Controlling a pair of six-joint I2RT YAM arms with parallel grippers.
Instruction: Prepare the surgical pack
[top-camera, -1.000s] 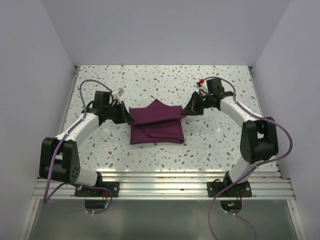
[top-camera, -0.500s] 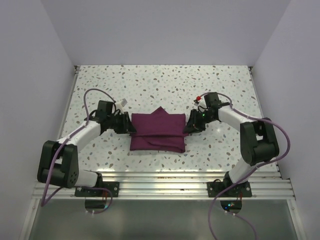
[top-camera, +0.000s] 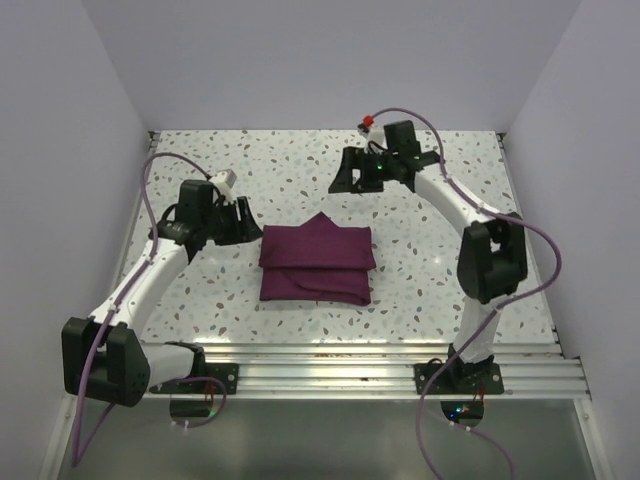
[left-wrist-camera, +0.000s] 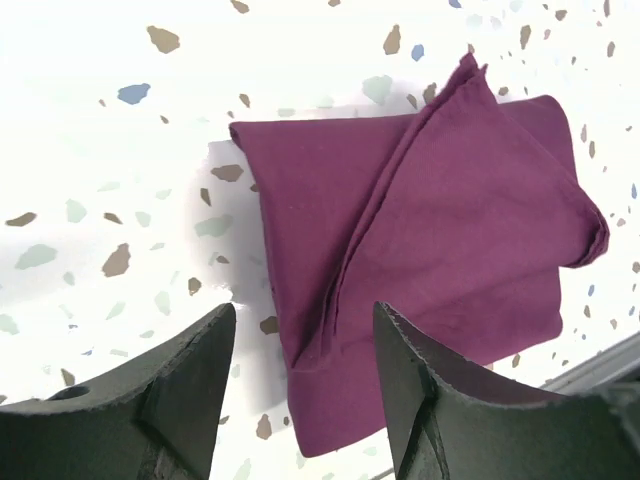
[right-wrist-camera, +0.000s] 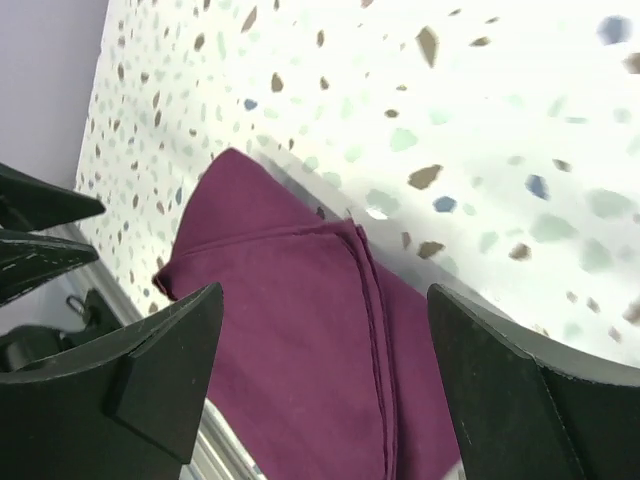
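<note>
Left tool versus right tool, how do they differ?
The left tool sits beside the left edge of the surgical pack; the right tool hangs farther off, toward the far side of the table. The right tool's jaws stand wider than the left tool's. Both are open and hold nothing.

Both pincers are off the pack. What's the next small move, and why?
Probably bring the right pincer to the peak at the surgical pack's far edge and grip it. The bundle lies folded on the table, but its upper fold sits skewed and peaks past the far edge. The right pincer is the one nearer the peak. It and the left pincer both stand open, holding nothing.
</note>
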